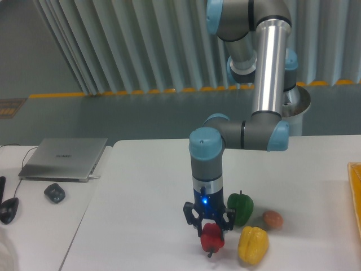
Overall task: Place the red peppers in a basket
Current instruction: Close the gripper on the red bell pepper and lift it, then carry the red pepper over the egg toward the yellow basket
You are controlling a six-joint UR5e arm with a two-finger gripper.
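Observation:
The red pepper [212, 239] is small and glossy, with a short dark stem pointing down. It sits between the fingers of my gripper [210, 230], which comes straight down from above and is shut on it, close above the white table [141, 214]. I cannot tell whether the pepper still touches the table. The basket [356, 195] shows only as a thin yellow-orange rim edge at the far right of the table, well away from the gripper.
A green pepper [241, 206] lies just right of the gripper, a yellow pepper [253, 244] to the lower right, and a small brown round thing [273, 219] beyond them. A closed laptop [65, 158], a mouse [54, 192] and a dark device [8, 210] lie on the left desk.

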